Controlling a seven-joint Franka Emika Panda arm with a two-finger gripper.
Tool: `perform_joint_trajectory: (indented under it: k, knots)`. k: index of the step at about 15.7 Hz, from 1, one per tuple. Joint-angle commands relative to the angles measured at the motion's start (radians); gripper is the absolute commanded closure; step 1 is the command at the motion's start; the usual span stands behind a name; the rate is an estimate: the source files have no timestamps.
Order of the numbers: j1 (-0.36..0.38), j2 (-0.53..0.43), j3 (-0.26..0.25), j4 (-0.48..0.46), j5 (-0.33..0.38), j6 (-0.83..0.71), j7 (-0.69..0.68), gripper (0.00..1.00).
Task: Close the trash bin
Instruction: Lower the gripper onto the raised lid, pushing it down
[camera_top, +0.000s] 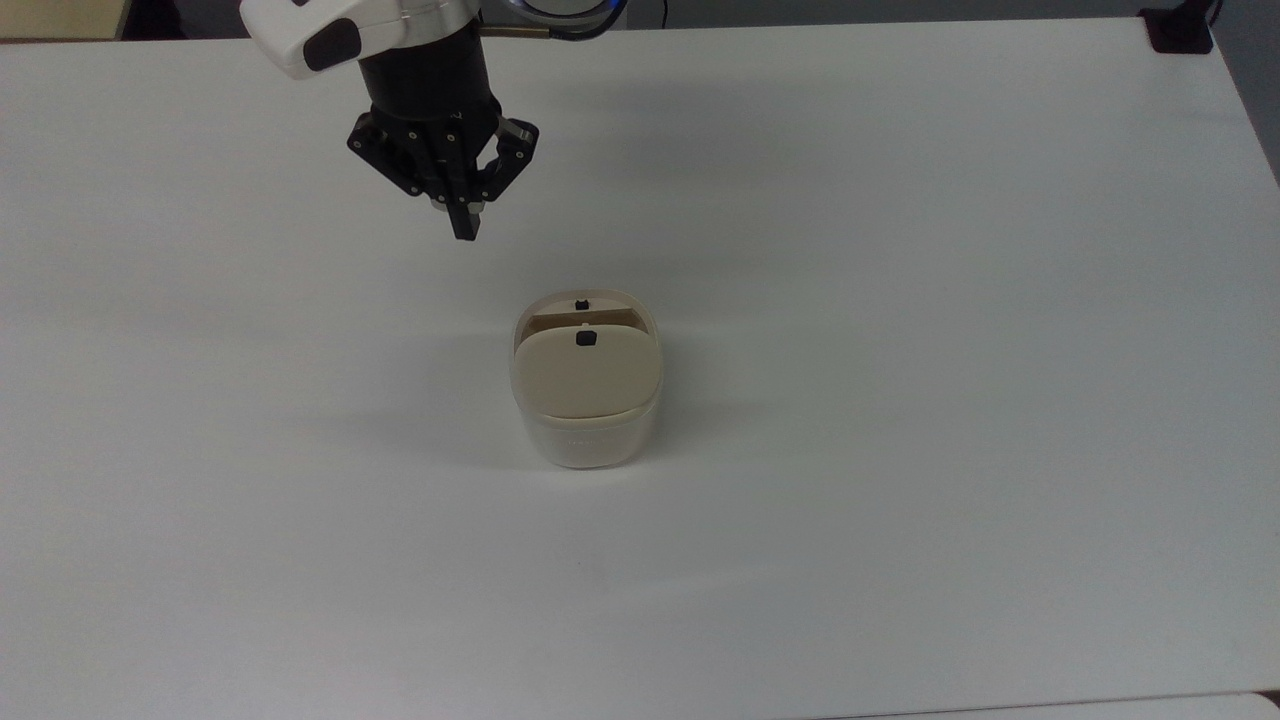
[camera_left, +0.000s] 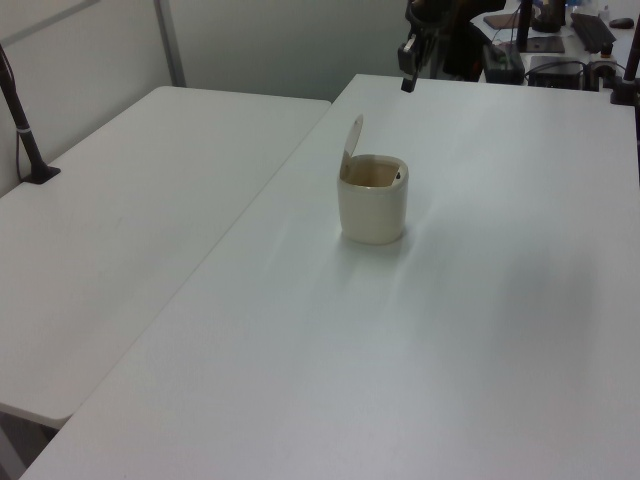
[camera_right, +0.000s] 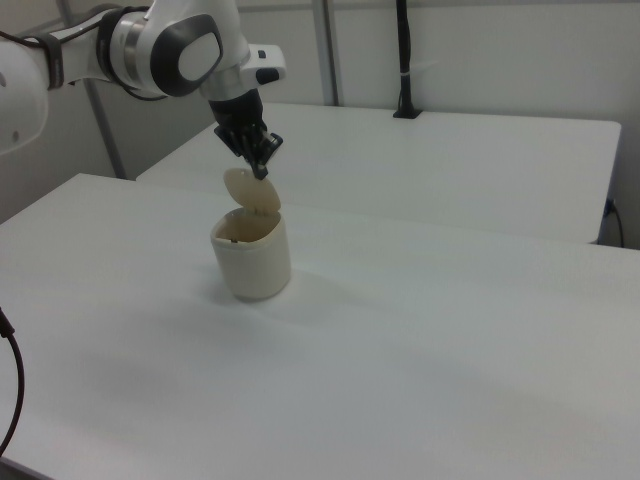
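Observation:
The cream-white trash bin stands near the middle of the white table. Its beige lid is tilted up on its hinge, with a small black button near the lid's edge. In the left view the bin shows an open mouth and the lid stands nearly upright. My gripper is shut with nothing in it. It hangs above the table, up and to the left of the bin in the top view. In the right view the gripper sits just above the raised lid.
A second white table adjoins on the left view's left, with a black clamped post at its edge. A black clamp sits at the top view's upper right corner. Desk clutter lies beyond the far edge.

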Motion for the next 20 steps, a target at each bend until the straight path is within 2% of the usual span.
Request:
perform_joint_trajectory:
  k: [1, 5, 11, 14, 18, 20]
  knots:
    - [0.001, 0.019, -0.005, -0.002, 0.011, 0.147, -0.024, 1.0]
    - [0.03, 0.022, -0.005, -0.003, 0.011, 0.25, -0.011, 1.0]
    - [0.106, 0.114, -0.007, -0.002, -0.024, 0.388, 0.107, 1.0]
    - [0.141, 0.114, -0.008, -0.002, -0.041, 0.394, 0.134, 1.0]
    - [0.142, 0.116, -0.008, -0.005, -0.062, 0.38, 0.131, 1.0]
    - [0.144, 0.108, -0.007, -0.01, -0.066, 0.284, 0.126, 1.0]
